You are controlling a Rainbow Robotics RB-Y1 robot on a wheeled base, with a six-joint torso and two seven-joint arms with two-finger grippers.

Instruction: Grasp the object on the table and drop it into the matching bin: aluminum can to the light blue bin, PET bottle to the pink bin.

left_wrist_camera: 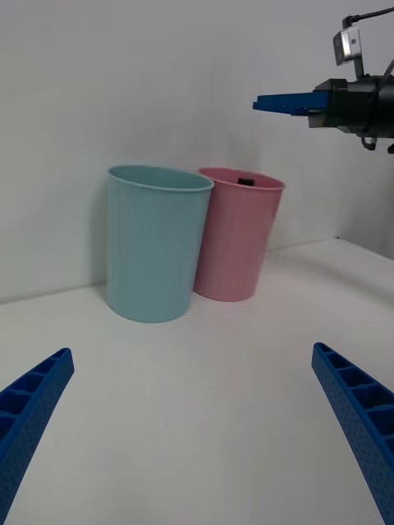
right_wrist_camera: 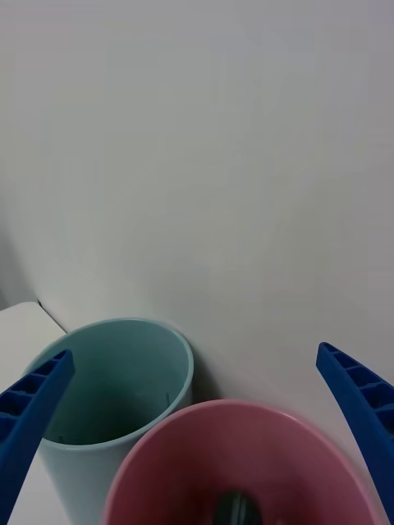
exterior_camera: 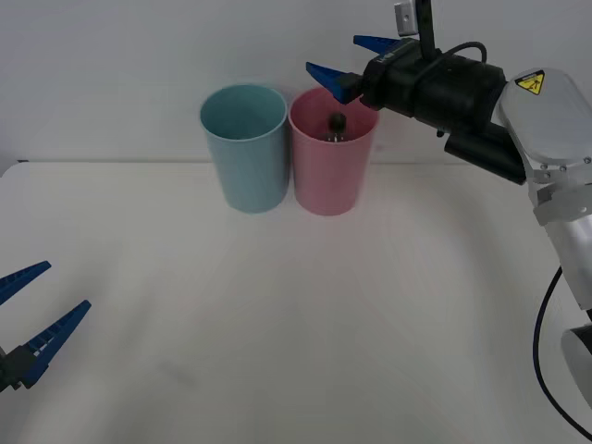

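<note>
A plain pale wall (exterior_camera: 139,46) rises straight behind the table's far edge, bare and evenly lit, with a soft grey shadow (left_wrist_camera: 78,246) lying on it beside the cups down where wall and tabletop meet.

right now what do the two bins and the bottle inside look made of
Pink bin and light blue bin: likely plastic, matte, smooth thin walls, even colour. Bottle in the pink bin: black cap, seemingly plastic; its body is mostly hidden, so unclear.
</note>
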